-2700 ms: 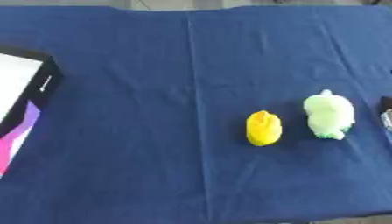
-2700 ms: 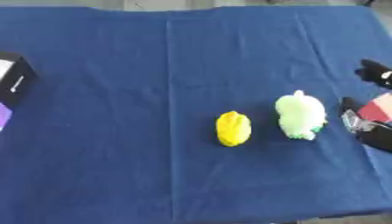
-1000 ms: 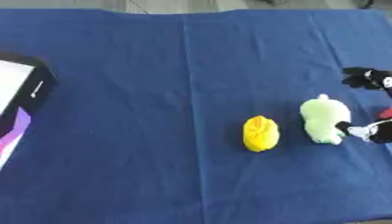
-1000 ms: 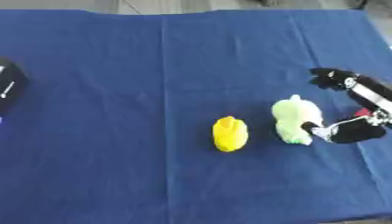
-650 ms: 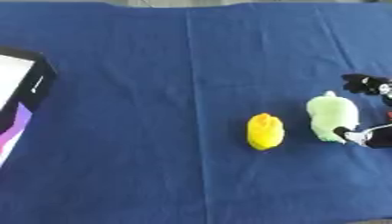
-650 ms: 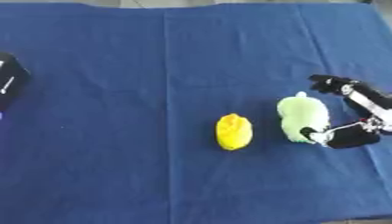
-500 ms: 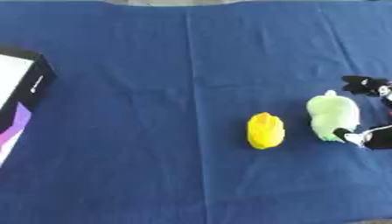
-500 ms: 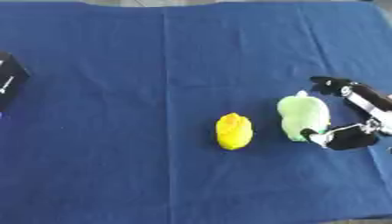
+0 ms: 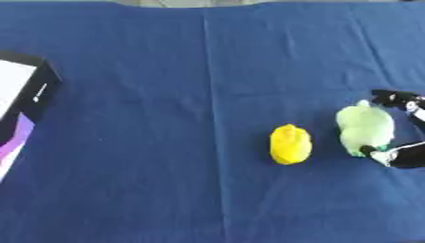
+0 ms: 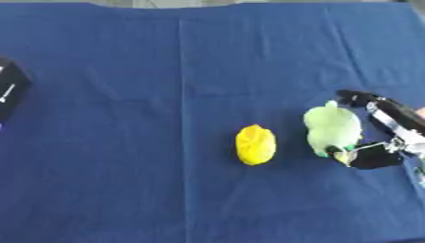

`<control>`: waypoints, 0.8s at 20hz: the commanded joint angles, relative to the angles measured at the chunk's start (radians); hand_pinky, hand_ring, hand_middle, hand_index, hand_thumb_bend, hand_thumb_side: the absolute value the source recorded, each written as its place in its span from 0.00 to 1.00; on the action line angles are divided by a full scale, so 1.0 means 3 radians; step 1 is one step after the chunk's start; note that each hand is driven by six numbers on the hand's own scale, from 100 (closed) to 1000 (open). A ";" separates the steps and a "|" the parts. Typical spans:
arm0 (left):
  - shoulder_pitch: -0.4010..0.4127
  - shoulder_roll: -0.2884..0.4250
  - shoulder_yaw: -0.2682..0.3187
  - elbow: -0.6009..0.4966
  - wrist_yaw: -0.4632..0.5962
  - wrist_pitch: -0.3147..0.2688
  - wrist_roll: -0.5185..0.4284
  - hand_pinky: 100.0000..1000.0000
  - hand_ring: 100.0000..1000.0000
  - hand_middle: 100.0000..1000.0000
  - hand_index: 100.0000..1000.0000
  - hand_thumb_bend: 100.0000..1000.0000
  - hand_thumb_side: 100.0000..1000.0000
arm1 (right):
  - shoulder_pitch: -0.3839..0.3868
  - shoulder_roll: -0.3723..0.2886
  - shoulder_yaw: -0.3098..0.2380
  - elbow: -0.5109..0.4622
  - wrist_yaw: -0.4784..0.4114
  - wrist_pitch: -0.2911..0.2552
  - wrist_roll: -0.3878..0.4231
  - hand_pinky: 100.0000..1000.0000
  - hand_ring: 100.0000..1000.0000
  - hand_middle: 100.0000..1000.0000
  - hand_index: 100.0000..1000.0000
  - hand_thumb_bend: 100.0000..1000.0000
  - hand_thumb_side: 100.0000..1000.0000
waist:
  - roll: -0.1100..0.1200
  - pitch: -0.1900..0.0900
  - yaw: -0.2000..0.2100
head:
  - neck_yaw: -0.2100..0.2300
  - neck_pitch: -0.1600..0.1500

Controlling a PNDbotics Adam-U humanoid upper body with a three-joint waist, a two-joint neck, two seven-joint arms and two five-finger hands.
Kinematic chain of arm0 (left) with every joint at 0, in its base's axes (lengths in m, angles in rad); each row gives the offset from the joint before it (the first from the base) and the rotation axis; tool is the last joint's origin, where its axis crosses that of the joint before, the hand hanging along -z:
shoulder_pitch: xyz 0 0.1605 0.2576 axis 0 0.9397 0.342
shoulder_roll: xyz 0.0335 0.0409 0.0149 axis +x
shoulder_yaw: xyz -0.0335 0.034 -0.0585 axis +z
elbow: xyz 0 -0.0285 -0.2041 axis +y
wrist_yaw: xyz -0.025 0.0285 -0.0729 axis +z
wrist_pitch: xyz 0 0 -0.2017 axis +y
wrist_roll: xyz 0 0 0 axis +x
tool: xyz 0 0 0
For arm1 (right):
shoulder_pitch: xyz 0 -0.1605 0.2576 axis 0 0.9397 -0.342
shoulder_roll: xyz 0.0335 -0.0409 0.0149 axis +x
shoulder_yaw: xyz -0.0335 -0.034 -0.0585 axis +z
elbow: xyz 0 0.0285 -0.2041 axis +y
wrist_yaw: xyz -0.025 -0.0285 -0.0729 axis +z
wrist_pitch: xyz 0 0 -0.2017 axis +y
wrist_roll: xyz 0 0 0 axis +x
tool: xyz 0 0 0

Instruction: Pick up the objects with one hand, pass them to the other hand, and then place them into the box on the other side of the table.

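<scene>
Right eye view shows the right hand (image 10: pixel 390 137) entering from the right edge at mid-height, its fingers (image 10: pixel 358 98) reaching over the top of the pale green toy (image 10: pixel 332 128) and its thumb (image 10: pixel 365 159) curled against the toy's lower end, so the toy is between them but not gripped. Just left of it, apart, a yellow toy (image 10: pixel 255 144) lies on the blue tablecloth (image 10: pixel 166 71). At the left edge of the frame sits the box (image 9: pixel 21 102), well apart from both toys.
</scene>
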 commanded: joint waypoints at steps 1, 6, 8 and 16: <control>-0.0037 0.0027 0.0010 -0.0076 0.0008 -0.0007 -0.0004 0.88 0.70 0.75 0.85 0.12 0.98 | -0.0001 -0.0063 -0.0005 -0.0031 0.0101 0.0047 0.0013 0.95 0.90 0.86 0.97 0.37 0.00 | 0.0001 -0.0044 0.0003 | -0.0009 -0.0055; -0.0045 0.0027 0.0006 -0.0078 0.0012 -0.0009 0.0001 0.88 0.70 0.75 0.85 0.12 0.98 | 0.0000 -0.0042 0.0034 -0.0031 0.0202 0.0102 0.0073 0.94 0.90 0.81 0.95 0.37 0.00 | 0.0000 -0.0034 0.0013 | -0.0017 -0.0056; -0.0043 0.0028 0.0006 -0.0077 0.0011 -0.0009 0.0003 0.88 0.70 0.75 0.85 0.12 0.98 | -0.0003 -0.0035 0.0044 -0.0031 0.0209 0.0118 0.0084 0.93 0.89 0.76 0.92 0.36 0.00 | -0.0002 -0.0033 0.0013 | -0.0016 -0.0047; -0.0035 0.0037 0.0006 -0.0076 0.0010 -0.0009 0.0005 0.88 0.70 0.75 0.85 0.12 0.98 | -0.0038 -0.0029 0.0042 -0.0031 -0.0196 0.0164 -0.0193 0.87 0.73 0.42 0.67 0.01 0.00 | -0.0006 -0.0049 0.0002 | -0.0011 -0.0002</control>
